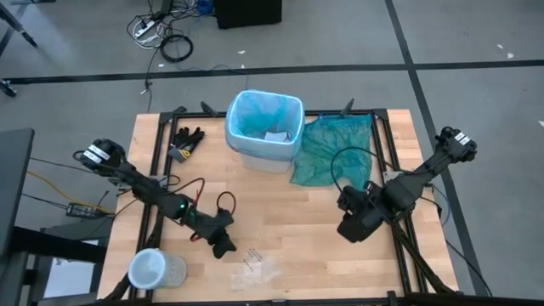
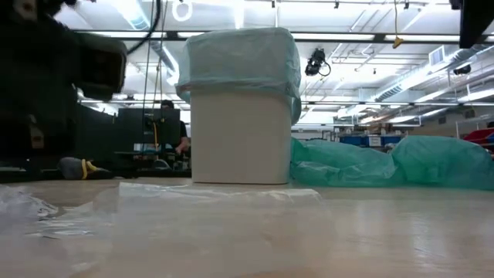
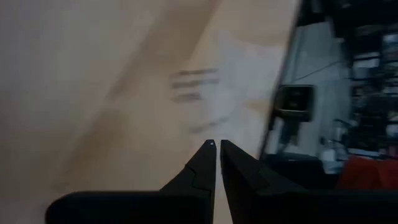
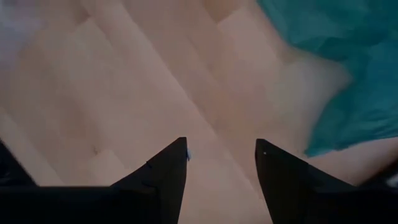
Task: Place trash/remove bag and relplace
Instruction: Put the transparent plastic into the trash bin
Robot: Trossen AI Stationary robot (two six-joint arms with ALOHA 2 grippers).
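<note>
**Liner still in the bin, scraps still on the wood**

The light blue bag [image 1: 255, 115] lines the white bin [image 1: 263, 157] at the far middle of the surface [image 1: 306, 255], its rim folded over the bin's edge, with a pale scrap [image 1: 274, 136] lying inside. Clear plastic trash [image 1: 255, 268] lies on the wood just beside and ahead of the left pincer [image 1: 223, 248], which hangs low at the near left with its fingers [image 3: 205, 165] nearly together and nothing between them. The bin stands well beyond that pincer. The right pincer [image 1: 353, 228] hovers over bare wood at the near right, fingers [image 4: 168, 168] partly open and empty; the darker teal-green bag [image 1: 333, 149] lies crumpled past it, touching the bin's side. Black gloves [image 1: 185, 140] lie far from the left pincer, beside the bin, and a clear lidded tub [image 1: 153, 270] stands at the near corner behind it.

Judged from this, the task is early: some litter is in, the clear scraps are still to be binned, and the liner is neither lifted out nor replaced.
</note>
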